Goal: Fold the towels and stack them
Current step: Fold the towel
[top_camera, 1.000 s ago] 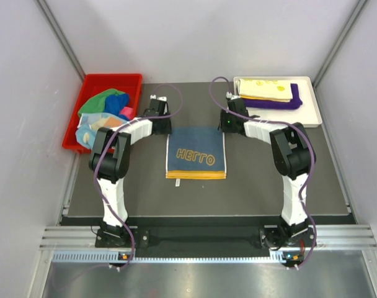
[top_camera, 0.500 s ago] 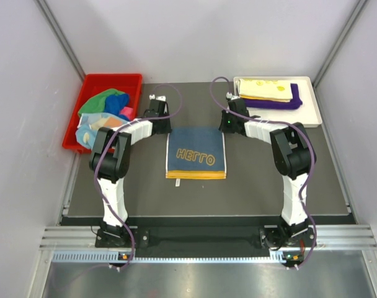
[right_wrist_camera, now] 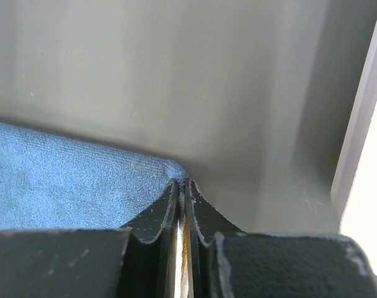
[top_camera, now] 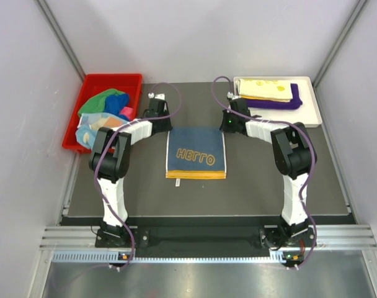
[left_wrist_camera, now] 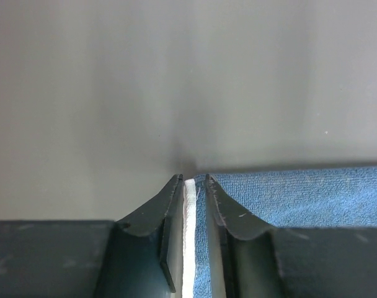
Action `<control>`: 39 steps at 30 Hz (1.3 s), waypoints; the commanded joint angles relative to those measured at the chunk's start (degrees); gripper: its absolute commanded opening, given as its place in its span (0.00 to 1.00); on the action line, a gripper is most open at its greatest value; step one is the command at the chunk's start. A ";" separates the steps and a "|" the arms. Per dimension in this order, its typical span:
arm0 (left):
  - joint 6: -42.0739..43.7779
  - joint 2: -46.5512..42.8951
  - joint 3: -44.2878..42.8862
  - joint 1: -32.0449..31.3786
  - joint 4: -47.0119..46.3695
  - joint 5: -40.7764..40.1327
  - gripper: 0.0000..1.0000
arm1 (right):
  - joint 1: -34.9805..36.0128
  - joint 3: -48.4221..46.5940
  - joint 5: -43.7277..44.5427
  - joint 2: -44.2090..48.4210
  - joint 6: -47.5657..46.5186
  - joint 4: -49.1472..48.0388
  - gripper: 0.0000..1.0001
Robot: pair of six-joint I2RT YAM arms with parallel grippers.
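Observation:
A navy towel (top_camera: 196, 154) with yellow lettering lies flat in the middle of the dark mat. My left gripper (top_camera: 166, 128) is at its far left corner. In the left wrist view the left gripper (left_wrist_camera: 193, 180) is part open around the towel's edge, with the white hem and blue pile filling the gap. My right gripper (top_camera: 226, 128) is at the far right corner. In the right wrist view the right gripper (right_wrist_camera: 183, 182) is shut tight on the towel (right_wrist_camera: 64, 180), pinching the corner tip.
A red bin (top_camera: 111, 79) at the far left holds several loose towels, among them a green one (top_camera: 100, 99). A white tray (top_camera: 312, 102) at the far right holds a folded yellow towel (top_camera: 266, 89) on a purple one (top_camera: 281, 104). Grey walls close in on both sides.
The left wrist has edged slightly toward the far side. The towel lies as before and the right arm has barely moved.

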State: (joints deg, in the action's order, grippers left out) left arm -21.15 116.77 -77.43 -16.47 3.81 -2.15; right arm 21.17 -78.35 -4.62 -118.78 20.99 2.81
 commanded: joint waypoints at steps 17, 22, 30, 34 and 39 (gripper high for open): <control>-2.41 1.88 1.32 1.53 -4.61 3.82 0.23 | -1.22 0.39 -1.09 -1.01 -0.43 -2.37 0.04; -2.58 1.80 0.61 1.61 -4.52 4.53 0.01 | -1.48 0.83 -2.05 -0.66 0.19 -5.00 0.04; -4.25 -1.02 0.44 1.62 -6.97 2.68 0.00 | -2.45 4.25 -4.08 1.70 2.03 -11.15 0.00; -5.13 -3.03 0.96 1.62 -9.43 2.77 0.00 | -3.24 8.02 -4.96 4.08 3.00 -15.98 0.00; -5.92 -6.02 3.60 1.62 -14.00 3.38 0.00 | -3.50 12.95 -4.61 8.82 3.18 -21.70 0.00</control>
State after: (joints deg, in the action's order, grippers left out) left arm -25.98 116.18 -74.85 -15.14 -3.09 1.32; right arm 18.61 -67.64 -9.15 -115.81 23.81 -11.92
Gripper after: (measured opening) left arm 0.012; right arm 0.011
